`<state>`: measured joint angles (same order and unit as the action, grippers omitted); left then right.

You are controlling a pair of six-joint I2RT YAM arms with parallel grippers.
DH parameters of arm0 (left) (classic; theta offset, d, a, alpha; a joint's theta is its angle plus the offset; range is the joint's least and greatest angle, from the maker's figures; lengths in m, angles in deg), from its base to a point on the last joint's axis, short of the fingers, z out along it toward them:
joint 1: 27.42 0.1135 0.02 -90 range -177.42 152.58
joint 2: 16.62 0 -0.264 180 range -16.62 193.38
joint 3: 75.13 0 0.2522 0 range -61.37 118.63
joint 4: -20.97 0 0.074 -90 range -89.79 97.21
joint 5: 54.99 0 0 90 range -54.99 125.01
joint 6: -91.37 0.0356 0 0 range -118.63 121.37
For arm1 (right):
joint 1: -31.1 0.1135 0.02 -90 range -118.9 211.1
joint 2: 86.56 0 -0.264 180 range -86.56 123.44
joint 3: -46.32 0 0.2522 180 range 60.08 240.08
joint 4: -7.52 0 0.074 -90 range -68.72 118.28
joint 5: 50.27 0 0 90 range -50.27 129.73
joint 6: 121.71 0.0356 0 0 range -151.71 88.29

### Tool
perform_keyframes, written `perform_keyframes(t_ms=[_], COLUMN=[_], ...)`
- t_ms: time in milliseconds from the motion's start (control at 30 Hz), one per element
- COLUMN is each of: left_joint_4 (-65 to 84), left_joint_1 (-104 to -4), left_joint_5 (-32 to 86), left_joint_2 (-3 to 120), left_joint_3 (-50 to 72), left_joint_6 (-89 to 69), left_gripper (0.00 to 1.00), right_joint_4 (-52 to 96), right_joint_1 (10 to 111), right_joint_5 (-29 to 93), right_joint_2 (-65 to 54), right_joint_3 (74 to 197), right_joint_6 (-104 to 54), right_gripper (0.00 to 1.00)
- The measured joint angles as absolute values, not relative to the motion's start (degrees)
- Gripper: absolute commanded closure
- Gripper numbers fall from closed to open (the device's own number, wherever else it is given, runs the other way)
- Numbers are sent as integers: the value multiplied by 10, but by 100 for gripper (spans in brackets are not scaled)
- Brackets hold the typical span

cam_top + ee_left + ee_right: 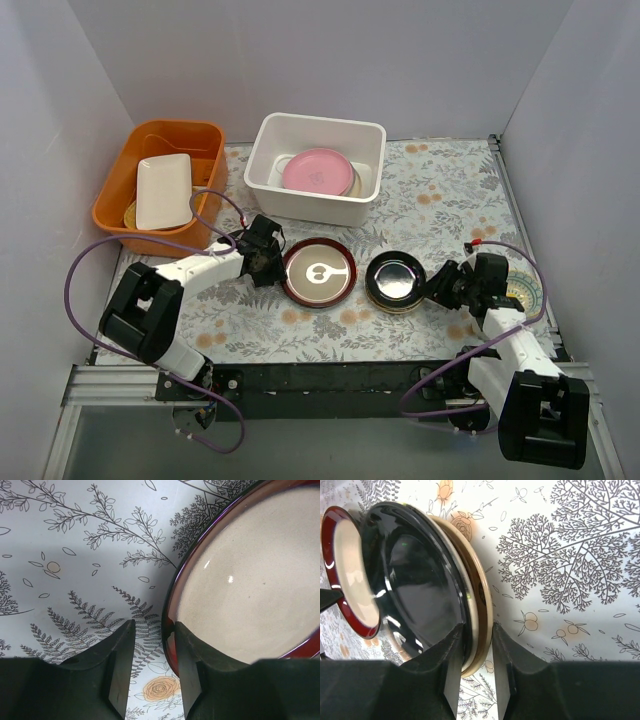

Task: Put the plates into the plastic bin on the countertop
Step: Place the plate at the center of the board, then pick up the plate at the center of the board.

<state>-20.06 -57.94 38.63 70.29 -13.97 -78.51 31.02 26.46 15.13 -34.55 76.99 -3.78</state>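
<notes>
A maroon plate [318,272] with a cream inside lies on the fern-printed countertop [450,190]. My left gripper [268,262] is open at its left edge. In the left wrist view the gripper [154,625] straddles the maroon rim [172,605], with one finger over the plate and the other apart from it. A glossy black plate [396,278] rests on a tan plate [482,595]. My right gripper [440,285] is open around both rims [477,626]. The white plastic bin [300,205] at the back holds a pink plate [316,170] on others.
An orange tub [115,205] at the back left holds a white rectangular dish [163,190]. A cream-and-blue plate [525,292] lies partly under my right arm near the right wall. White walls close off three sides.
</notes>
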Motion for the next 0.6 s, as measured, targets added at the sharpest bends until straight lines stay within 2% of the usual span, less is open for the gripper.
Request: perform_keyframes(t_ms=[300,400,600], left_joint_4=[-191,-179,-131], left_joint_1=[-579,-577,-567], left_joint_5=[387,381,355], left_joint_2=[703,703,696], left_joint_3=[-145,-153,-175], left_joint_6=[-784,-786,-799], left_gripper=[54,55,63], right_joint_4=[317,318,322], right_joint_1=[265,265,265], right_joint_5=[159,162,171], right_joint_2=[-340,-340,-350], right_joint_3=[761,761,761], right_joint_6=[-50,-51,-52], right_gripper=[55,50,38])
